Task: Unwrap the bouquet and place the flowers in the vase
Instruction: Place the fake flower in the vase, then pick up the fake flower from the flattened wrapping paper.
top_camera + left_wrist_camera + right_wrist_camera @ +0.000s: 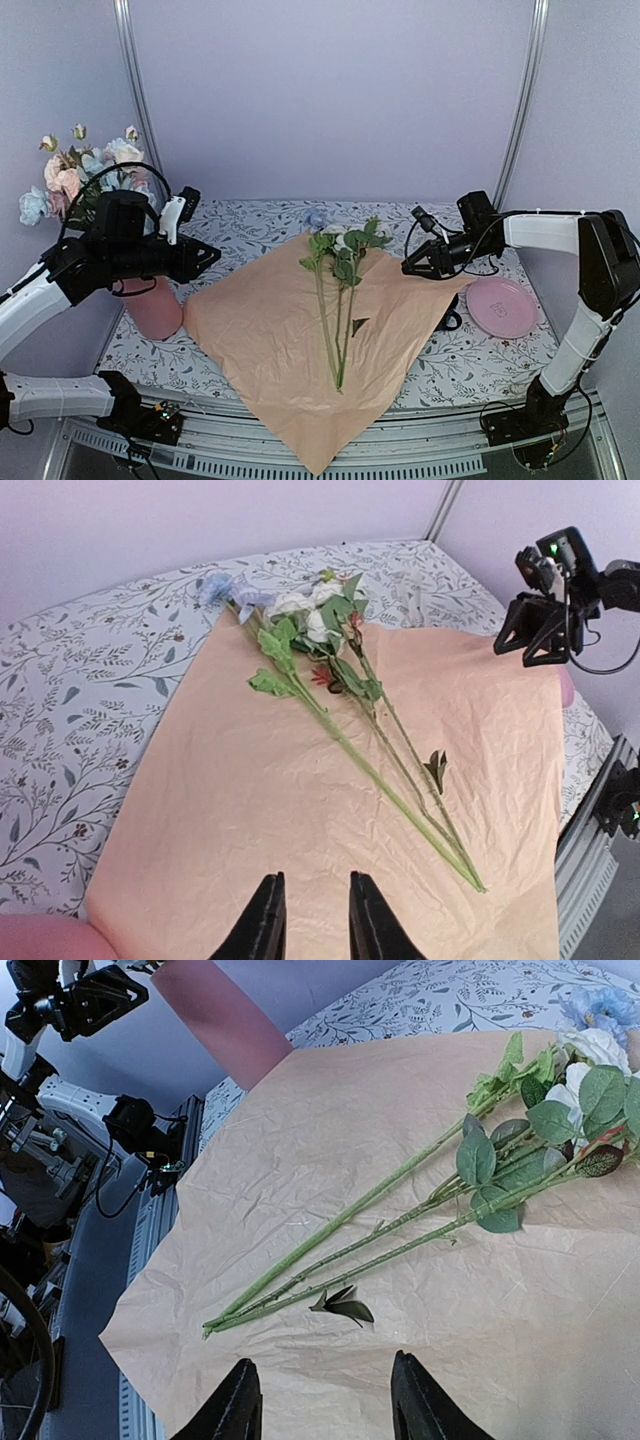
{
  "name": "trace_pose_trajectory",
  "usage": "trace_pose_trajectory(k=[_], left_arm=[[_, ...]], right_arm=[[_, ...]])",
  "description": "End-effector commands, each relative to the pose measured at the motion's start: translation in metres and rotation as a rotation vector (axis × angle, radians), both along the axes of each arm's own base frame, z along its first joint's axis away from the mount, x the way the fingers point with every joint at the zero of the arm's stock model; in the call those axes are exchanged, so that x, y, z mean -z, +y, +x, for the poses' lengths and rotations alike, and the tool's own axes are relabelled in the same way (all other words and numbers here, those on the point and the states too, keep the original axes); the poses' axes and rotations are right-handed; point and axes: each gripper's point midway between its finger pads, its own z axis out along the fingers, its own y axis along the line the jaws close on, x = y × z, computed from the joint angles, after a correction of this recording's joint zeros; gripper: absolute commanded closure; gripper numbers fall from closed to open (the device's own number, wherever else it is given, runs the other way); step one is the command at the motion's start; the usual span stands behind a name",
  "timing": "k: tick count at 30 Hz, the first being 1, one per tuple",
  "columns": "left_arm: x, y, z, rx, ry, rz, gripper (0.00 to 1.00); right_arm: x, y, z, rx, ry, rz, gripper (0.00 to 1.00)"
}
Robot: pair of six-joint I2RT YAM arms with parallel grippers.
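Hovering empty-handed over the opened wrap
We see the peach wrapping paper (262, 345) spread flat mid-bench (250, 222), a few long-stemmed flowers (338, 300) lying on it, heads toward the far edge. Our left gripper (210, 256) hangs near the pink vase (157, 308) at the left edge, which holds a bunch of blossoms (80, 172); its fingers stand slightly apart on nothing. Our right gripper (410, 268), toward the right edge near a pink plate (500, 306), has fingers apart, empty too

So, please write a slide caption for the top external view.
Some flowers stand in the pink vase; three stems lie on the unfolded peach paper; left gripper and right gripper open, empty.
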Motion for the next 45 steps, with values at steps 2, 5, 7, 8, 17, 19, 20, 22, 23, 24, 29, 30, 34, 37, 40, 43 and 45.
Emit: trace_pose_trajectory(k=[2,5,7,8,17,19,20,22,23,24,29,30,34,37,40,43,45], left_arm=[[-0.01,-0.041,0.016,0.103,-0.141,-0.005,0.73],[-0.003,-0.056,0.027,0.13,-0.19,-0.022,0.7],[0.003,-0.07,0.035,0.162,-0.199,-0.037,0.69],[0.007,-0.078,0.039,0.18,-0.198,-0.044,0.69],[0.055,-0.168,0.069,0.312,-0.169,-0.034,0.68],[0.066,-0.185,0.073,0.32,-0.163,-0.016,0.69],[0.071,-0.192,0.076,0.316,-0.157,-0.01,0.69],[0.081,-0.206,0.081,0.311,-0.14,-0.01,0.69],[0.081,-0.212,0.085,0.303,-0.134,-0.02,0.69],[0.087,-0.217,0.087,0.292,-0.116,-0.021,0.7],[0.1,-0.247,0.1,0.256,-0.035,-0.086,0.72],[0.105,-0.254,0.102,0.253,-0.008,-0.098,0.72],[0.146,-0.276,0.114,0.207,0.173,-0.102,0.7],[0.166,-0.284,0.122,0.161,0.246,-0.076,0.7],[0.179,-0.28,0.131,0.09,0.285,-0.037,0.72],[0.192,-0.274,0.133,0.039,0.328,0.006,0.73],[0.2,-0.272,0.128,0.038,0.358,0.019,0.74]], right_arm=[[0.001,0.002,0.006,-0.002,0.001,-0.004,0.53],[0.004,0.001,0.008,0.007,0.001,-0.016,0.53],[0.005,0.0,0.01,0.019,-0.01,-0.03,0.53],[0.005,-0.001,0.012,0.029,-0.019,-0.04,0.53],[0.007,-0.001,0.028,0.082,0.004,-0.066,0.53],[0.009,-0.001,0.029,0.088,0.01,-0.077,0.53],[0.01,-0.001,0.03,0.091,0.012,-0.084,0.53],[0.016,-0.002,0.03,0.092,0.026,-0.1,0.53],[0.011,-0.001,0.035,0.094,0.011,-0.1,0.53],[0.009,0.0,0.038,0.093,0.0,-0.101,0.53],[0.003,0.003,0.046,0.096,-0.02,-0.098,0.53],[0.001,0.002,0.046,0.098,-0.029,-0.097,0.53],[0.0,0.002,0.044,0.1,-0.034,-0.091,0.53],[0.001,0.002,0.04,0.098,-0.026,-0.084,0.54],[0.002,0.001,0.036,0.097,-0.02,-0.082,0.53],[0.006,0.0,0.031,0.096,-0.014,-0.08,0.54],[0.009,0.0,0.028,0.095,-0.004,-0.079,0.54]])
